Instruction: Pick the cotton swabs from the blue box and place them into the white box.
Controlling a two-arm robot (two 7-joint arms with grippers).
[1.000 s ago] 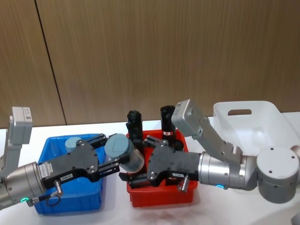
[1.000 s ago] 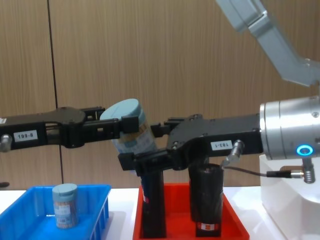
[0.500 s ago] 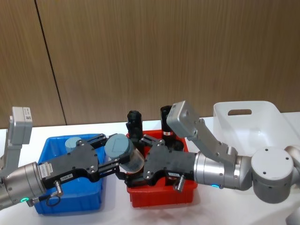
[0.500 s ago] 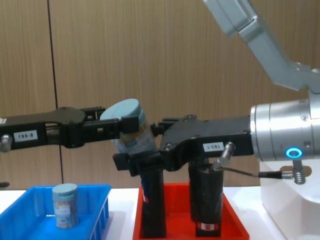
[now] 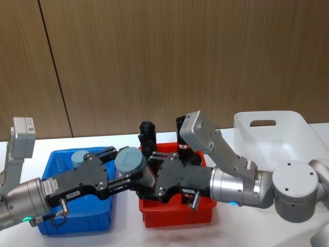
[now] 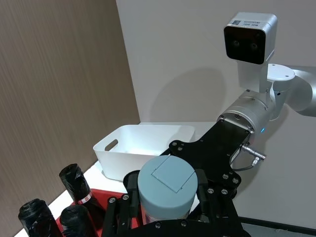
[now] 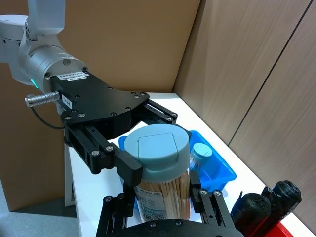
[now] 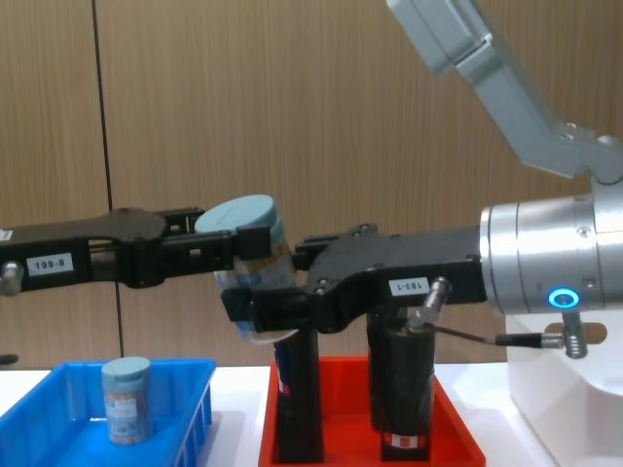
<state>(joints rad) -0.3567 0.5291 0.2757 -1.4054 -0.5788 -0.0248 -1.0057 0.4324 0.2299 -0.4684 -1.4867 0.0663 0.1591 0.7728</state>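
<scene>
In the head view's lower middle, the left gripper [image 5: 120,170] is clenching a cotton swabs jar [image 5: 132,162], likely light, stiff and slick, above the gap between the blue box [image 5: 77,218] and the red tray [image 5: 175,216], and the right gripper [image 5: 146,179] is bracketing its body, grip impossible to tell, while in the chest view's centre the jar [image 8: 261,268] is leaning near upright, lid [image 8: 238,211] pointing to the upper left, its clear wall below looking the surest hold.

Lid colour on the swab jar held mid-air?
Swab jar lid: plain pale grey-blue. Shows best in the right wrist view.
</scene>
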